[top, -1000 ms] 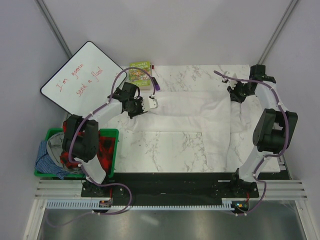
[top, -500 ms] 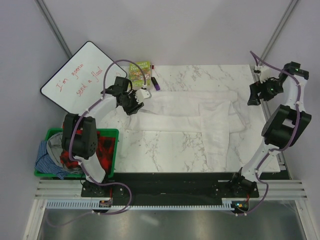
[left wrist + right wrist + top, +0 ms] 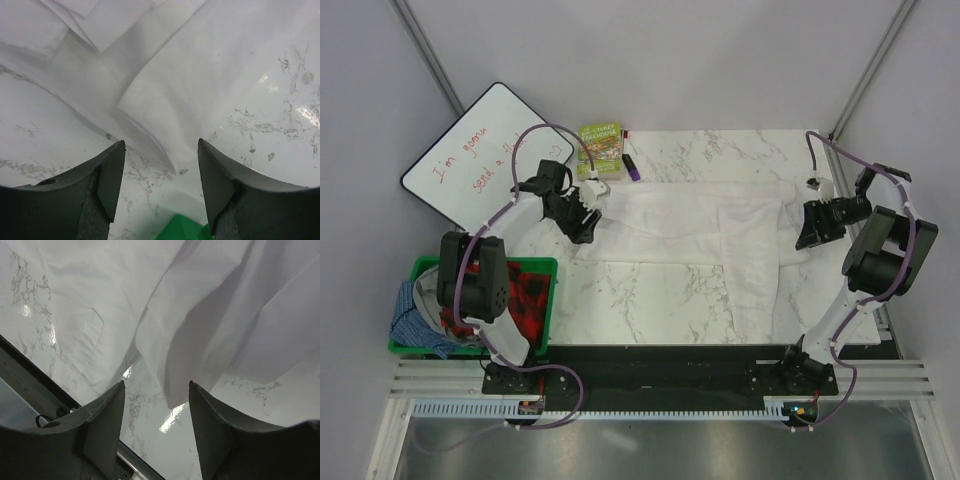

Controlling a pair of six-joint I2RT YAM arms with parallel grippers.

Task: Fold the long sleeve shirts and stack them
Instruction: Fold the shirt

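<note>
Shirt between left claw and right claw

Matt white cloth shirt on glossy, seemingly marble table

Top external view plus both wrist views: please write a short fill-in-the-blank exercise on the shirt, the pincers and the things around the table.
1. The white shirt lies spread across the ___ tabletop.
2. The left pincer and the right pincer both stand ___, gripping nothing.
3. The green book lies at the table's ___ edge.
4. The green bin sits on the robot's ___ side.
Missing words: marble; open; far; left.
</note>
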